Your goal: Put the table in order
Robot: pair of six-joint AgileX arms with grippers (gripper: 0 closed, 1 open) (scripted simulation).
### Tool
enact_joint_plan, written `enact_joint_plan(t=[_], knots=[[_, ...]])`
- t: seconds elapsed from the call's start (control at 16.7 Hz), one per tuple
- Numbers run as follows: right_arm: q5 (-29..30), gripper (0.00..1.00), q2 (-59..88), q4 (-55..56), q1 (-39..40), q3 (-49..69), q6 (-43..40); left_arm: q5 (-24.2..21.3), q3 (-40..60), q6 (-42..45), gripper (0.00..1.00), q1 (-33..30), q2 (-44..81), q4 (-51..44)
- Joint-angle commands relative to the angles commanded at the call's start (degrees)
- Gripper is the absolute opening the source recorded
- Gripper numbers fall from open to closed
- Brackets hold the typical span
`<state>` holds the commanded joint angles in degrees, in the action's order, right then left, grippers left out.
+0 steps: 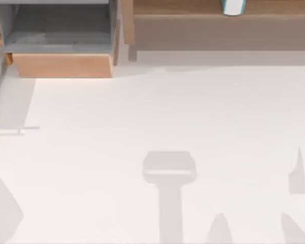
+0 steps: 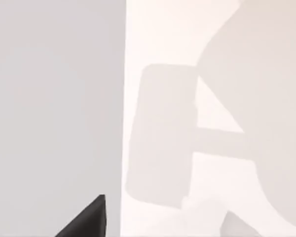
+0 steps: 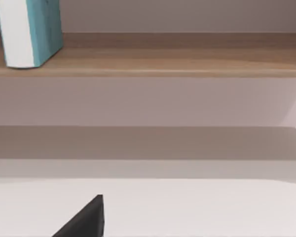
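Note:
The white table [image 1: 168, 117] spreads across the top view, and grey shadows of the arms lie on its front part. A dark part of my left gripper [image 2: 89, 219] pokes into the left wrist view, above the table's edge [image 2: 158, 34]. My right gripper [image 3: 84, 219] shows as a dark part low over the table [image 3: 197, 207], facing the shelf.
A light-wood box [image 1: 61, 63] with a grey inside stands at the back left. Along the back right runs a long brown wooden shelf [image 1: 218, 25] [image 3: 163, 54], where a teal and white book-like object [image 1: 233, 7] [image 3: 32, 29] stands upright.

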<state>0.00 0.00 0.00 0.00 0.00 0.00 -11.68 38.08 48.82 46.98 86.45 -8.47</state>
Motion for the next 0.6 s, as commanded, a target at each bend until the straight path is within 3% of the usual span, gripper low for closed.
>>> enact_joint_plan(t=[0.3,0.6], knots=[[0.0,1.00,0.0,0.0,0.0,0.0,0.0,-11.6,-5.6,10.0,1.00,5.5,5.5,28.4],[0.0,1.00,0.0,0.0,0.0,0.0,0.0,-20.6,-10.7,23.1,1.00,6.0,14.0,56.2]])
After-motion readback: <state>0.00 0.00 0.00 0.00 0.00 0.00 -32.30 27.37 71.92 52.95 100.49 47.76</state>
